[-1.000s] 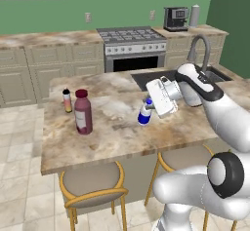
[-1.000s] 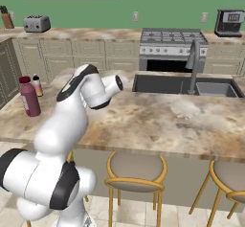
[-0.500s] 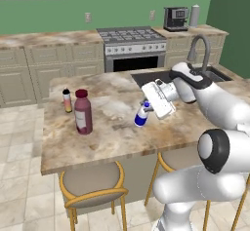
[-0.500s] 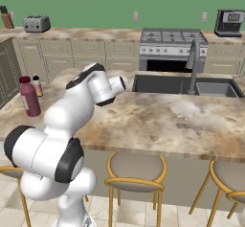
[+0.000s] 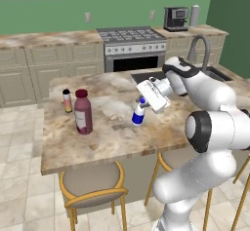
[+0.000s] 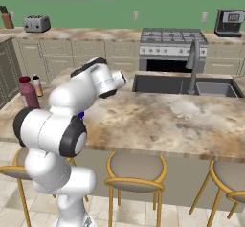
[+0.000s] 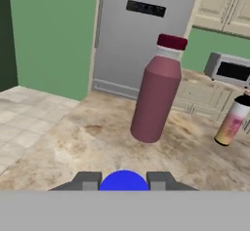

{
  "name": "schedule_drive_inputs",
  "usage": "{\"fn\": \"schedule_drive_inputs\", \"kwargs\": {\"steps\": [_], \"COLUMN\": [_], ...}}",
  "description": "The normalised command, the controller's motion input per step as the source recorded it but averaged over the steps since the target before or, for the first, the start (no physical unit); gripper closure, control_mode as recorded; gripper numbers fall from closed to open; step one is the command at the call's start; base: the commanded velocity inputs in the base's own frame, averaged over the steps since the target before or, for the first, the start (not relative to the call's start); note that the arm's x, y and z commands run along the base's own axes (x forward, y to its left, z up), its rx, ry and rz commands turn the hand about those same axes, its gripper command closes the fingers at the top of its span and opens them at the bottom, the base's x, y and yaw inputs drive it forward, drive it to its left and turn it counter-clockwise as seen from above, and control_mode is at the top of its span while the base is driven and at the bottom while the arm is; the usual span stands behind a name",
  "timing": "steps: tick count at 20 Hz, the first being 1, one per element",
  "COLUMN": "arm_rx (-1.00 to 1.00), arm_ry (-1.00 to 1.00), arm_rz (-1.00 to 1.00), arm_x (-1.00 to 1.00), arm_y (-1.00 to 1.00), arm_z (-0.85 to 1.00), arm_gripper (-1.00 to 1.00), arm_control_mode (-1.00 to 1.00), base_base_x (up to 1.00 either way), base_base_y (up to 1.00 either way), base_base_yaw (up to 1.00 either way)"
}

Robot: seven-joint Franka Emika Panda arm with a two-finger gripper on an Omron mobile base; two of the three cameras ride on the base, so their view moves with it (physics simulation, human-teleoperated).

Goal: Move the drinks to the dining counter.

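My gripper (image 5: 143,102) is shut on the small white-and-blue bottle (image 5: 138,115), which hangs tilted low over the middle of the dining counter (image 5: 107,142). In the hand view the bottle's blue end (image 7: 123,181) sits between the finger tips of the gripper (image 7: 123,182). Ahead of it on the slab (image 7: 73,147) stand the dark maroon bottle (image 7: 156,98) and the slim pink bottle (image 7: 233,120). From the left base view, the maroon bottle (image 5: 83,112) and pink bottle (image 5: 67,101) stand upright near the counter's left end. The right base view shows them as well (image 6: 27,93) (image 6: 37,85).
A sink with a tall faucet (image 5: 197,49) is set into the counter's right part. Gold-framed stools (image 5: 93,186) stand under the overhang. A stove (image 5: 129,42) and coffee machine (image 5: 176,18) line the back wall, with a toaster (image 6: 37,23) at the far left.
The arm has swung its elbow round and carried the white-and-blue bottle a little to the left and lower over the counter. The other two bottles have not moved.
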Motion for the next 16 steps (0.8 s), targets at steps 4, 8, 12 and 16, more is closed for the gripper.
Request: {"fn": "schedule_drive_inputs", "kwargs": {"steps": [4, 8, 12, 16], "arm_rx": [0.00, -0.02, -0.02, -0.05], "arm_ry": [0.08, 0.10, 0.03, 0.00], "arm_rz": [0.00, 0.00, 0.00, 0.00], "arm_x": [0.08, 0.12, 0.03, 0.00], "arm_y": [0.03, 0.05, 0.06, 0.16], "arm_z": [-0.14, -0.28, -0.34, -0.37], "arm_gripper": [1.00, 1.00, 1.00, 1.00], "arm_control_mode": [-1.00, -1.00, -1.00, -1.00], "base_base_x": [0.00, 0.00, 0.00, 0.00], "base_base_y": [0.00, 0.00, 0.00, 0.00], "base_base_yaw": [0.00, 0.00, 0.00, 0.00]}}
